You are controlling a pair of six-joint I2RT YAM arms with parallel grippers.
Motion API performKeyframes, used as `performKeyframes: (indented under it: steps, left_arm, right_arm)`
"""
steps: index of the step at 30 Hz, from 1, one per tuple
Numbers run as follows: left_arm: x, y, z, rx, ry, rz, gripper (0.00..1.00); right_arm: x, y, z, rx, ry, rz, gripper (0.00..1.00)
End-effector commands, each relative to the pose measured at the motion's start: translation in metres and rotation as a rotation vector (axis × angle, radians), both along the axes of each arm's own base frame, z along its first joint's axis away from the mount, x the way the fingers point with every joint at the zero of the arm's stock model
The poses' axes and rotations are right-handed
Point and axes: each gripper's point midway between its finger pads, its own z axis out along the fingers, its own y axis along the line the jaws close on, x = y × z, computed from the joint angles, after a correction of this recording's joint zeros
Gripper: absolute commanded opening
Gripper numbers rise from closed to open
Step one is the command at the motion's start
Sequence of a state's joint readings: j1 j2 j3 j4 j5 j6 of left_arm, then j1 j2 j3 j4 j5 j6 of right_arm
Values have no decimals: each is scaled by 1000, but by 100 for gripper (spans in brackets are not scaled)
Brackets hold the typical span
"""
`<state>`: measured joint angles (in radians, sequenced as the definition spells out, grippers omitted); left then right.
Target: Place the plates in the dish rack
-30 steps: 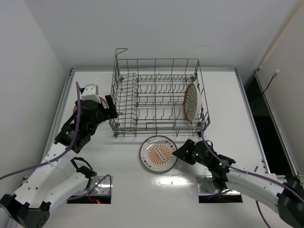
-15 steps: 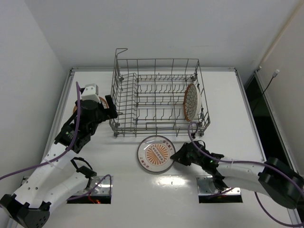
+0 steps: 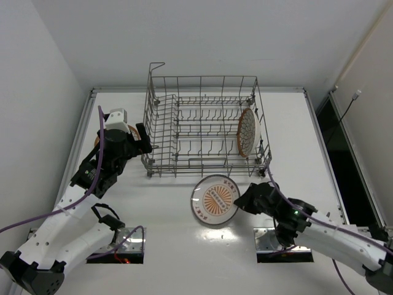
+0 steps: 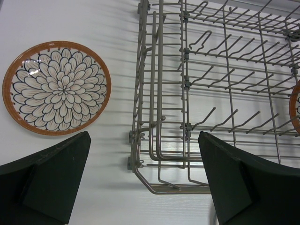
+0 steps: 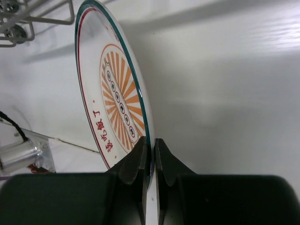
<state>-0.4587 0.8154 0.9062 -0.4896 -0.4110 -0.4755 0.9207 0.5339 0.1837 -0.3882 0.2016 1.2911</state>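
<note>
The dish rack (image 3: 149, 123), a grey wire basket, stands at the back middle of the table. One lattice plate (image 3: 248, 132) stands upright at its right end. A sunburst plate (image 3: 215, 200) is tilted up just in front of the rack, and my right gripper (image 3: 241, 200) is shut on its right rim. The right wrist view shows that plate (image 5: 115, 98) edge-on, its rim pinched in the gripper (image 5: 152, 145). A floral plate (image 4: 56, 87) lies flat left of the rack (image 4: 154, 117). My left gripper (image 4: 143, 136) hangs open above the rack's near left corner, holding nothing.
The white table ends at a raised rail on the left (image 3: 83, 132) and a dark gap on the right (image 3: 331, 135). Two arm base plates (image 3: 113, 249) (image 3: 282, 246) sit at the near edge. Purple cables trail along both arms.
My right gripper has shut on the sunburst plate's rim, tilted it up and drawn it a little to the right. The left arm has not moved.
</note>
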Motion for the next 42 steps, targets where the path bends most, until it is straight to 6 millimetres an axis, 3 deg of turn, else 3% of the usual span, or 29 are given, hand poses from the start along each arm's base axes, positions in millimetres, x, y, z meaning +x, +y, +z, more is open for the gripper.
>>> performKeyframes:
  steps: [1,3,4,7,12,13,17,20,21,22,25,29,32,37,42]
  left_arm:
    - [1,-3,21,-24,-48,-9,100]
    - [1,-3,21,-24,-48,-9,100]
    - [1,-3,21,-24,-48,-9,100]
    - [1,-3,21,-24,-48,-9,100]
    - [1,-3,21,-24,-48,-9,100]
    - [1,-3,21,-24,-48,-9,100]
    - [1,-3,21,-24,-48,-9,100]
    - [1,-3,21,-24,-48,-9,100]
    - [1,-3,21,-24,-48,-9,100]
    - [1,-3,21,-24,-48,-9,100]
    - [1,-3,21,-24,-48,-9,100]
    - [1,-3,21,-24,-48,-9,100]
    - [1,-3,21,-24,-48,-9,100]
    - [1,-3,21,-24,-48,-9,100]
    - [1,-3,21,-24,-48,-9,100]
  right_arm:
    - [-6,-38,29,-163,-43,-2,0]
    - [-5,-42,62,-125,-98,-11,0]
    - [-8,-54,65,-165,-100,-21,0]
    - [-6,-77,125,-137,-190,-94,0]
    - [-5,-118,190,-193,-290,-187,0]
    - [-5,-125,214,-172,-327,-204,0]
    - [7,-151,256,-246,-407,-312,0]
    - [25,-155,281,-362,-436,-373,0]
    - [30,-155,298,-361,-457,-404,0]
    - [42,-147,297,-444,-439,-406,0]
    - [63,-144,322,-540,-485,-465,0]
    - [103,-118,346,-746,-512,-502,0]
    - [120,-108,357,-842,-536,-536,0]
    - [156,-76,345,-1056,-526,-489,0]
    - [178,-68,329,-1197,-510,-499,0]
